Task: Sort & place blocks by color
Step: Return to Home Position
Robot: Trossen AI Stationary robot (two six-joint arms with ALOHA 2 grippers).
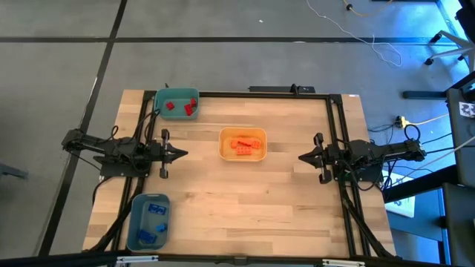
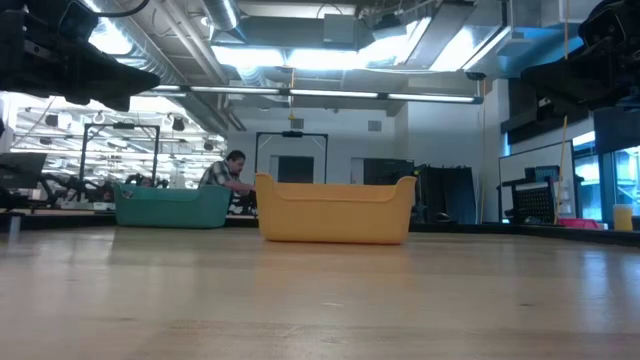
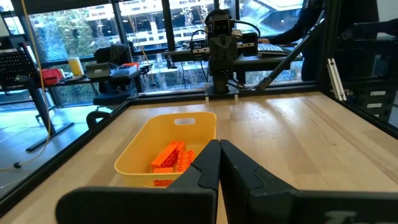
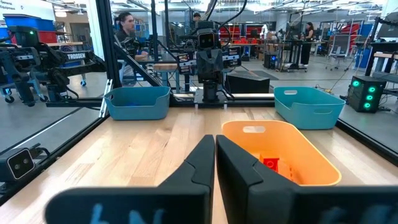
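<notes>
High view, three bins (image 1: 158, 99), perhaps three red blocks (image 1: 190, 110)

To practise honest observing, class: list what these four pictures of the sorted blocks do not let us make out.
Low view: the teal bin and yellow bin hide their blocks.
Right wrist view: the blue bin hides its own blocks.
Left wrist view: the left claw covers part of the orange blocks.
High view: studs on the red blocks are too small to count.
</notes>
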